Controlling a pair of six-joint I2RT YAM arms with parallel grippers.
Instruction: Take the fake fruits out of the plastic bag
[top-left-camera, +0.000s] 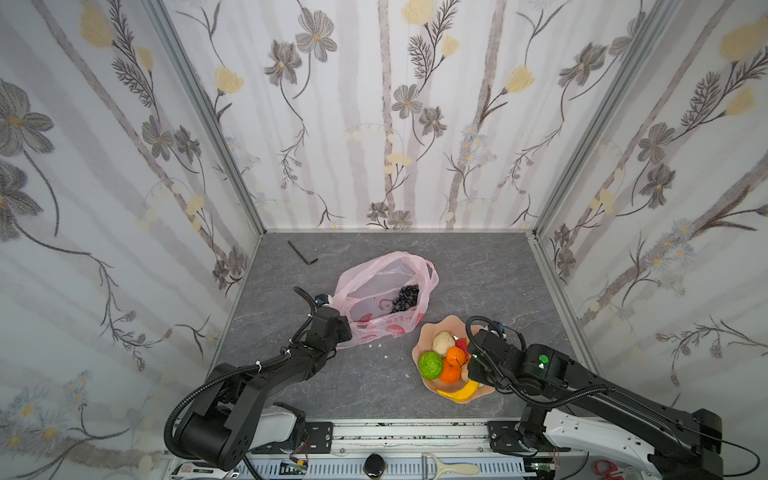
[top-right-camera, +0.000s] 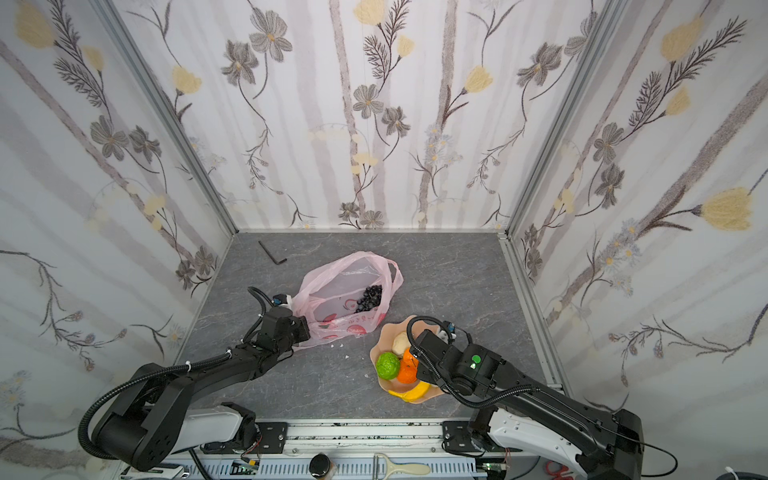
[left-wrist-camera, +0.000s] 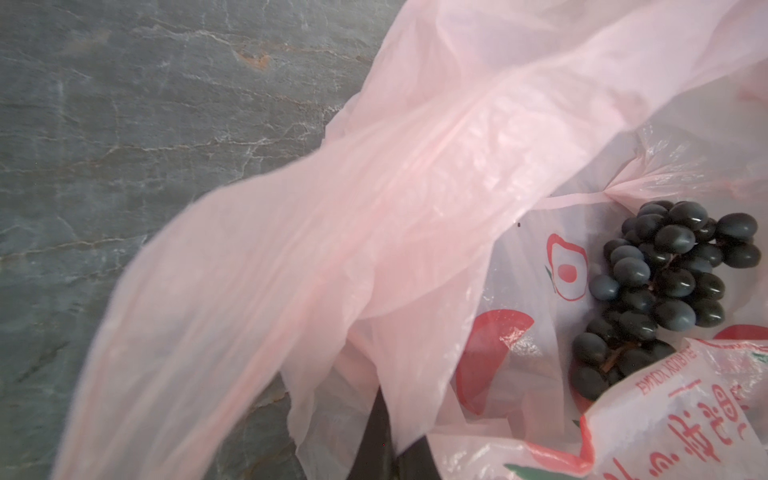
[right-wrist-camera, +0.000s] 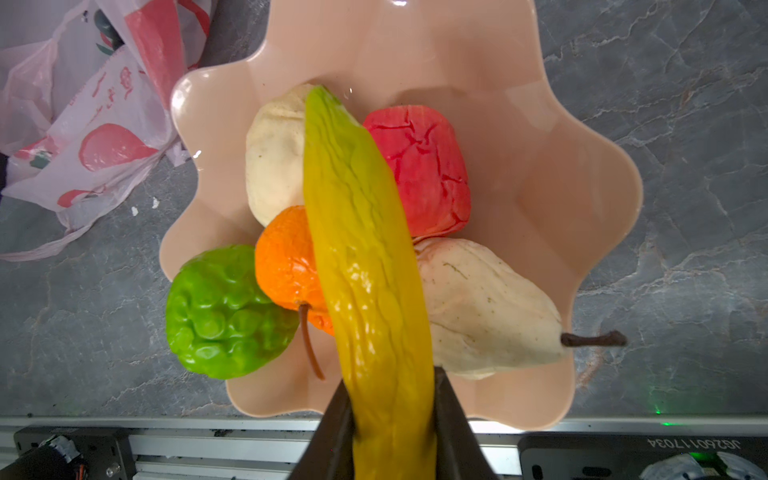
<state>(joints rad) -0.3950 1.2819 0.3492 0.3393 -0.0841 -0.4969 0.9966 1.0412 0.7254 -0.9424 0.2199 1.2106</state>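
Pinches a fold of the pink bag (left-wrist-camera: 374, 187) in the left gripper (left-wrist-camera: 390, 449), jaws closed tight on the thin film near the printed edge. Holds that side of the bag raised off the grey table (top-left-camera: 478, 270), mouth gaping, with the dark grapes (top-left-camera: 405, 297) lying inside, towards the bag's right side in both top views. Clamps the yellow banana (right-wrist-camera: 365, 249) in the right gripper (right-wrist-camera: 392, 382), jaws narrow, one finger on either side of its thick end, green tip pointing out across the peach dish (right-wrist-camera: 582, 187). Underneath, in that dish: a green lumpy ball (right-wrist-camera: 220, 311), an orange (right-wrist-camera: 282, 270), a red ball (right-wrist-camera: 419, 170), a beige ball (right-wrist-camera: 274, 158) and a beige pear (right-wrist-camera: 478, 307) with a stalk. Cannot tell whether the banana touches them. Dish just beside the bag, towards the front right of the table. Near the back left corner, well apart from both, an Allen key (top-left-camera: 301, 253).
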